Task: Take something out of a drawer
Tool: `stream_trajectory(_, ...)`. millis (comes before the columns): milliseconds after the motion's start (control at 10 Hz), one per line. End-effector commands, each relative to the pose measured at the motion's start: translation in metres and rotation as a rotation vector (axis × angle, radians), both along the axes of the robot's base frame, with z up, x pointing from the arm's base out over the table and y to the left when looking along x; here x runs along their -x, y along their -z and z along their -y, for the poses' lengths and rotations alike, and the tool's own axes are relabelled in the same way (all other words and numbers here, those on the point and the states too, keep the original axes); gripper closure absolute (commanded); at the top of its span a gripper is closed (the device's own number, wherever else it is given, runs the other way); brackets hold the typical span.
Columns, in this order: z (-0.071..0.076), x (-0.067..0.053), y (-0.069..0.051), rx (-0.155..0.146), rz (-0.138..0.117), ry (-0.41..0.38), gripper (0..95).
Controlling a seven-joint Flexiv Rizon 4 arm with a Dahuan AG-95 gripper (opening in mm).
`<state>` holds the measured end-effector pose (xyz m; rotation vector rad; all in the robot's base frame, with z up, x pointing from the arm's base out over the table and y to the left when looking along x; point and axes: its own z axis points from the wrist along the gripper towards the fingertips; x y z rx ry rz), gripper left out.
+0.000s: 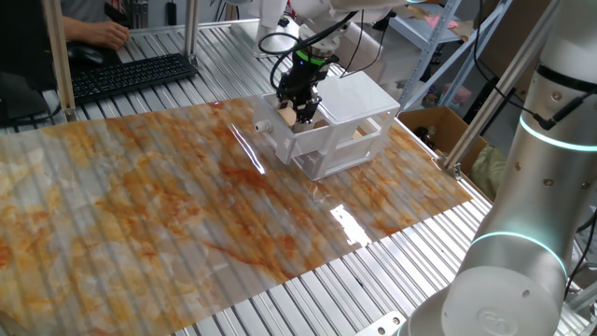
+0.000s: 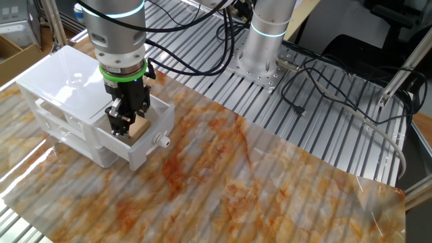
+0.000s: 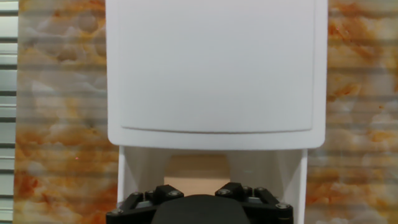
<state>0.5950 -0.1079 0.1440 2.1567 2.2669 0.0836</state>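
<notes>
The white cabinet (image 1: 359, 98) stands on the marbled mat, and its top drawer (image 1: 280, 138) is pulled out, with the round knob (image 1: 263, 125) facing front. My gripper (image 1: 297, 114) reaches down into the open drawer. Its fingers are partly open beside the small tan wooden block (image 1: 287, 114). In the other fixed view the block (image 2: 139, 128) sits beside the black fingers (image 2: 120, 121) in the drawer. In the hand view the block (image 3: 196, 180) shows just past my gripper (image 3: 199, 194), inside the drawer walls (image 3: 134, 171), below the cabinet top (image 3: 214, 68).
The lower drawer (image 1: 326, 163) of the cabinet is shut. A keyboard (image 1: 131, 75) and a person's hand (image 1: 112, 35) are at the far left. A cardboard box (image 1: 434, 126) stands beside the mat (image 1: 140, 215). Another arm's base (image 2: 260, 47) and cables (image 2: 317, 81) lie behind.
</notes>
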Motion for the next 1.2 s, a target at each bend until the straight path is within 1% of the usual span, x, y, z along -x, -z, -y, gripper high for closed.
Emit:
stream_trajectory(100, 0.0, 0.0, 0.0, 0.003, -0.004, -0.004, 95.0)
stream_trajectory(300, 0.001, 0.001, -0.004, 0.002, -0.016, -0.019, 95.0)
stream_trajectory(400, 0.002, 0.002, -0.008, 0.0, -0.028, -0.034, 95.0)
stream_trajectory(600, 0.004, 0.006, -0.015, -0.007, -0.039, -0.054, 95.0)
stream_trajectory(800, 0.005, 0.01, -0.022, -0.009, -0.047, -0.07, 95.0)
stream_trajectory(1200, 0.005, 0.022, -0.037, -0.008, -0.055, -0.094, 95.0)
